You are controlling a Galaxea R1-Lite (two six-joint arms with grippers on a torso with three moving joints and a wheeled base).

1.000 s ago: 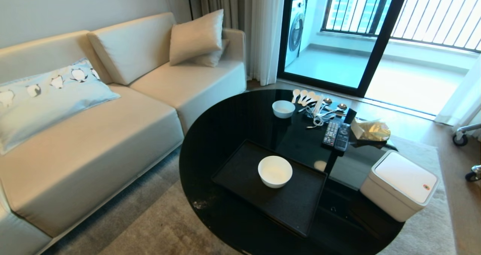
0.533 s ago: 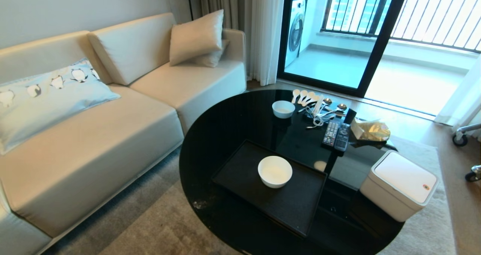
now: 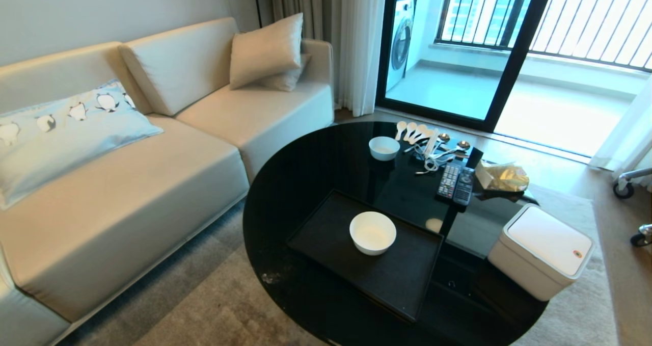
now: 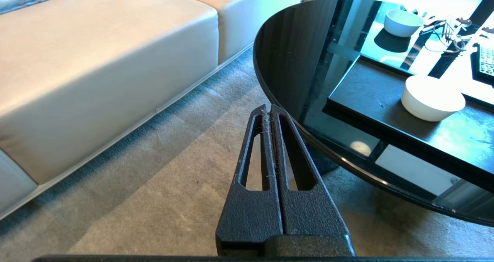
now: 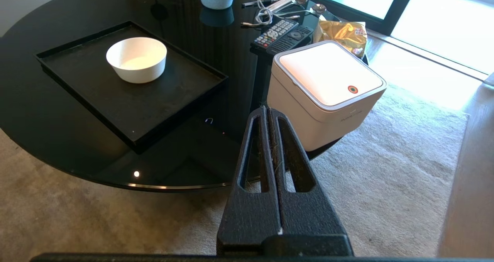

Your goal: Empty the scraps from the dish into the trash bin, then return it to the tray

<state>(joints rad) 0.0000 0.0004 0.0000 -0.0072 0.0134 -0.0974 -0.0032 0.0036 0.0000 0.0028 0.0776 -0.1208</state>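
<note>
The dish (image 3: pixel 373 232), a plain white deep bowl, stands upright near the middle of the black tray (image 3: pixel 326 234) on the round table. Its inside looks bare white, and the scraps are out of view. The trash bin is in view. Neither arm shows in the head view. My left gripper (image 4: pixel 271 107) is shut and empty, low over the carpet beside the table's edge, with the dish (image 4: pixel 432 98) off to its side. My right gripper (image 5: pixel 267 108) is shut and empty too, before the table's near edge, apart from the dish (image 5: pixel 136 59) and tray (image 5: pixel 154 100).
A white boxy lidded trash bin sits at the table's right edge. A smaller white bowl (image 3: pixel 384 148), spoons (image 3: pixel 412 131), cables, two remotes (image 3: pixel 456 183) and a gold packet (image 3: pixel 504 177) lie at the back. A beige sofa (image 3: pixel 127 183) runs along the left.
</note>
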